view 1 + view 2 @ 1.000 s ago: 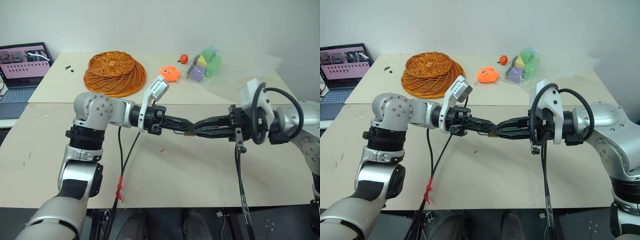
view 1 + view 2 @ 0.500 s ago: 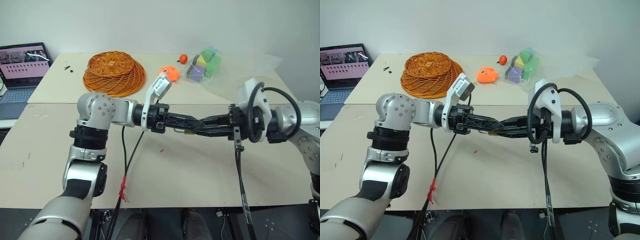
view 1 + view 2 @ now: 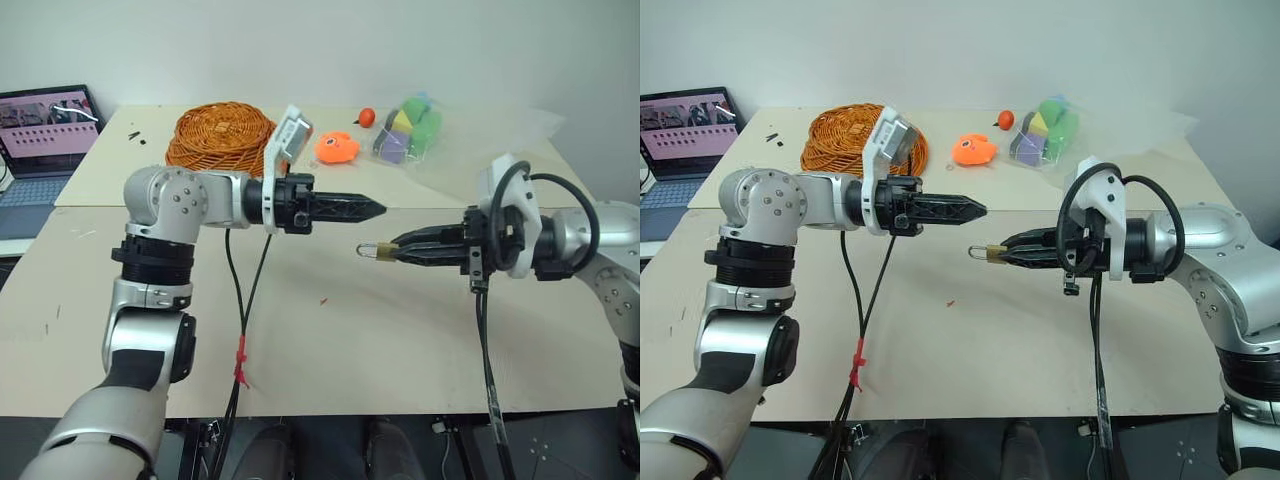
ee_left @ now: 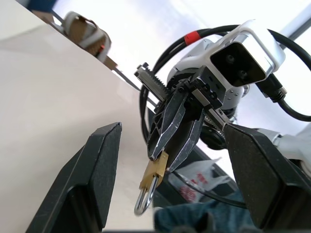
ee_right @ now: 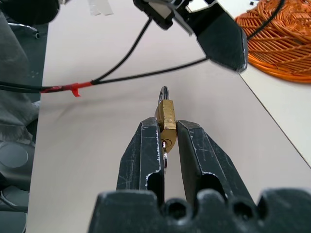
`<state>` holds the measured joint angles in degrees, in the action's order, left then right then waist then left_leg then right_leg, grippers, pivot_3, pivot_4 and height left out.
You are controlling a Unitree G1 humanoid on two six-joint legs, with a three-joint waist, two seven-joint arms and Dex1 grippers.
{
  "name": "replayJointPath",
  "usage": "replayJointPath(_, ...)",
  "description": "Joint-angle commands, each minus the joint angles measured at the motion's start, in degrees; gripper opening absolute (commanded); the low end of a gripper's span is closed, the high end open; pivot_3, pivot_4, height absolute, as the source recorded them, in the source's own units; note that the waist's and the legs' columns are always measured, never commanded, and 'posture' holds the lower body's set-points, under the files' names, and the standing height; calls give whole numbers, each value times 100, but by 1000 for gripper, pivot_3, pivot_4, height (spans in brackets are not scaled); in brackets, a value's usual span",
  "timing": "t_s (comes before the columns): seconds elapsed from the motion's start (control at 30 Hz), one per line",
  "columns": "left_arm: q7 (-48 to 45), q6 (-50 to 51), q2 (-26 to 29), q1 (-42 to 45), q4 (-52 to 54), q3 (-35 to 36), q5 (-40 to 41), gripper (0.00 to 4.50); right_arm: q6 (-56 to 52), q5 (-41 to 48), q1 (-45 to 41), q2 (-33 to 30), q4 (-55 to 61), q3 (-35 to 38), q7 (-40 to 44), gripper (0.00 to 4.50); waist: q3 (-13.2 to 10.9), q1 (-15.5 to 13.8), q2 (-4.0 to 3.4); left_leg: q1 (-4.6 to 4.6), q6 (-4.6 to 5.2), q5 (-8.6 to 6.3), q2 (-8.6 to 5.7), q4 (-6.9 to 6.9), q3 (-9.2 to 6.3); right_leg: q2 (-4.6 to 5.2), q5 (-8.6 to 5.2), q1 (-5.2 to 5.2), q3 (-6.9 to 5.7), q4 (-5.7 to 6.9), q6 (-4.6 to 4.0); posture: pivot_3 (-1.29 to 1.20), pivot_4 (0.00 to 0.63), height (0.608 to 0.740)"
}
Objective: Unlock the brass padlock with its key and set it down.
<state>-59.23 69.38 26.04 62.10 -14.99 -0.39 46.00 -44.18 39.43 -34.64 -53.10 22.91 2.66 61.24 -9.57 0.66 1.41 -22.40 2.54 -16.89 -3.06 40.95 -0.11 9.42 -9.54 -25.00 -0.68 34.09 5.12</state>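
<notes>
1. Midair, above bare tabletop [image 3: 400,330], the right gripper [image 3: 397,250] pinches the brass padlock [image 3: 381,252] (shackle pointing at the other arm).
2. Left gripper [image 3: 372,209] hangs near, apart from it, fingers [image 4: 92,179] spread.
3. Wicker basket [image 3: 215,140], orange toy [image 3: 338,148] and laptop [image 3: 45,150] stay well apart; no readable writing.

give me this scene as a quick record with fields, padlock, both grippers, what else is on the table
padlock: brass padlock pinched at its keyhole end, shackle pointing away, above the table
right gripper: shut on the padlock
left gripper: open, empty, apart from the padlock
also on table: wicker basket, orange toy, bag of colourful blocks, laptop
</notes>
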Motion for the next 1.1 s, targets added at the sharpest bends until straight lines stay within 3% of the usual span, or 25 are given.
replayJointPath(0.03, -210, -860, 151, -64, 8, -290, -567, 3522, 106, 9, -54, -69, 83, 122, 41, 101, 0, -2, 0, 0, 0, 0, 0, 0, 0, 0, 0, 0, 0, 0, 0, 0, 150, 739)
replayJointPath(0.33, -131, -3111, 44, -769, 280, -987, -2026, 3522, -37, 110, -133, -52, 138, 161, -35, 101, 0, -26, 0, -8, 0, 0, 0, 1, -1, 2, 0, -3, -2, -2, 0, 0, 150, 739)
replayJointPath(0.53, 17, -3518, -235, -903, 465, -819, -2128, 3522, -68, 116, -67, -26, 154, 134, -83, 101, 0, -61, 0, -13, 1, -1, 0, 3, -2, 3, 0, -6, -3, -3, 0, 0, 150, 739)
replayJointPath(0.67, -112, -3361, -234, -899, 559, -703, -1951, 2546, -66, 102, -60, -21, 149, 109, -83, 101, 0, -53, 0, -13, 2, -1, 0, 3, -2, 2, 0, -7, -4, -1, 0, 0, 150, 739)
replayJointPath(0.9, -355, -3081, -162, -996, 754, -723, -1801, 115, -45, 82, -82, -4, 123, 78, -65, 101, 0, -51, 0, -12, 3, -1, 0, 4, -2, 2, 0, -7, -3, -1, 0, 0, 150, 739)
replayJointPath(1.1, -398, -2931, -150, -1012, 804, -740, -1799, 49, -30, 63, -94, 0, 112, 60, -58, 101, 0, -50, 0, -12, 3, -1, 0, 4, -2, 2, 0, -6, -4, 0, 0, 0, 150, 739)
